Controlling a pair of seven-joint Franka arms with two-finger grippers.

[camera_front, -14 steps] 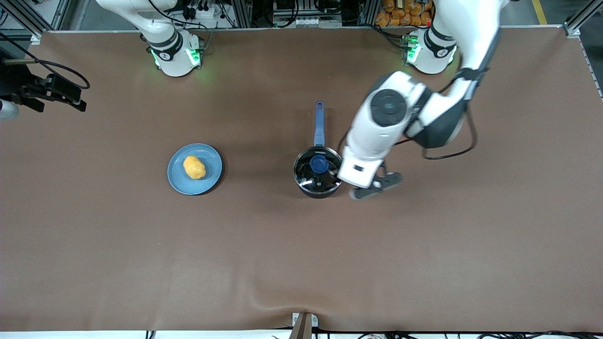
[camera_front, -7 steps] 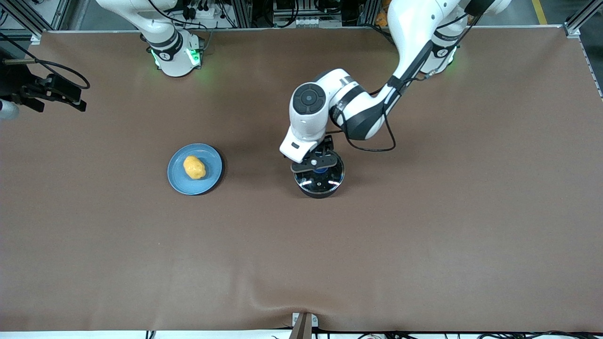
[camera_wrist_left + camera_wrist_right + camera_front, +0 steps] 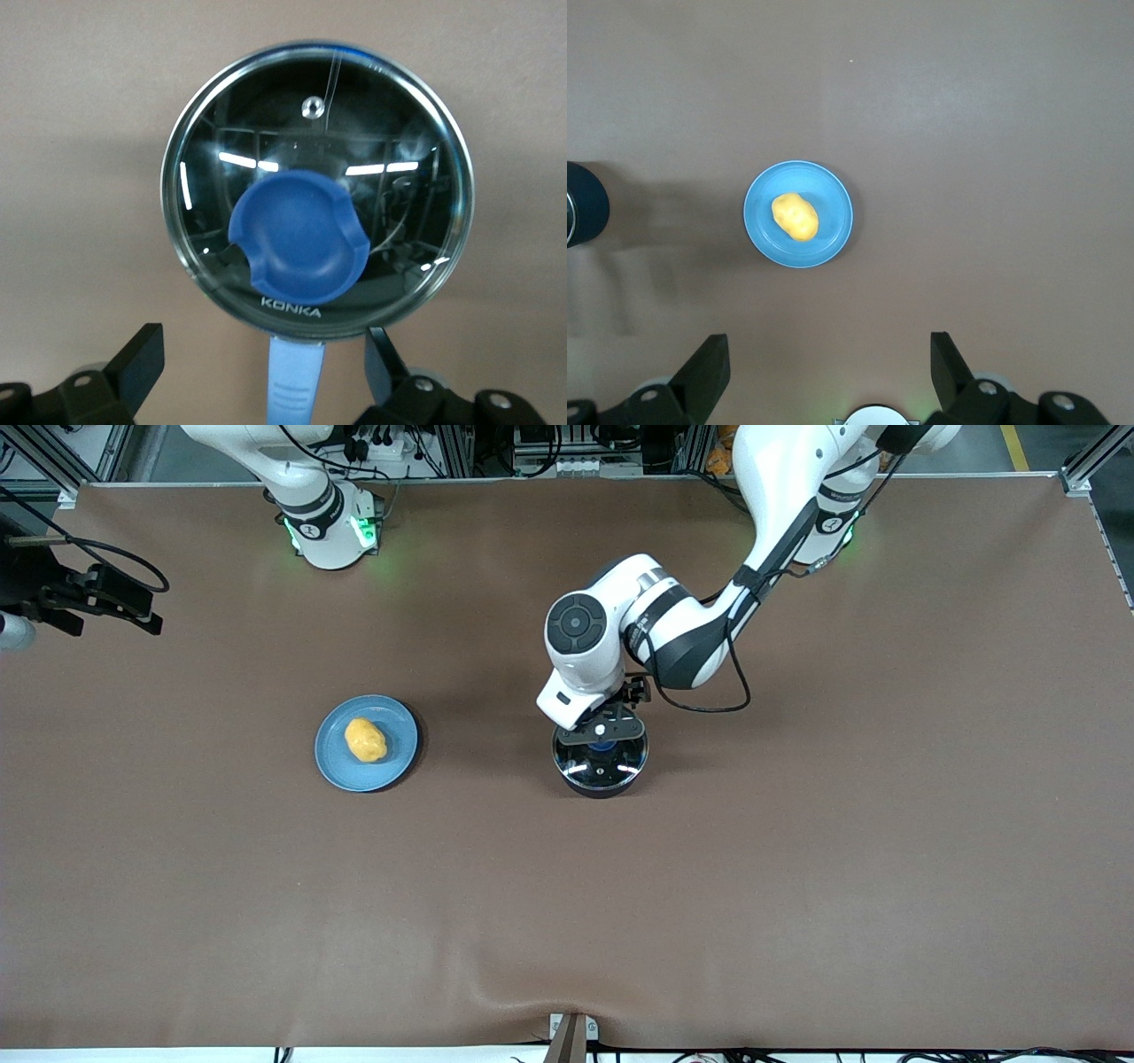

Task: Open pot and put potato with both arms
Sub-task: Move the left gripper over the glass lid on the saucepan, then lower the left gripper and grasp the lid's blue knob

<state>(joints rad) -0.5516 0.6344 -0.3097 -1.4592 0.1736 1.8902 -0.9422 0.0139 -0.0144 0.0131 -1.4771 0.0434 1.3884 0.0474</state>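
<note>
Two grippers spread wide, left gripper (image 3: 601, 731) over lidded pot (image 3: 316, 177), right gripper (image 3: 824, 376) apparently high above potato (image 3: 795, 216).

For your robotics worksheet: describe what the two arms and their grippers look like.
Both arms are glossy white with dark grey joints; green lights glow at their bases. The left arm bears a round dark cap and looping black cables. The left gripper and right gripper are black, with flat two-finger jaws.

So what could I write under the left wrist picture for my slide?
Open left end effector hovering over the lidded pot, lined up near the lid's blue knob.
</note>
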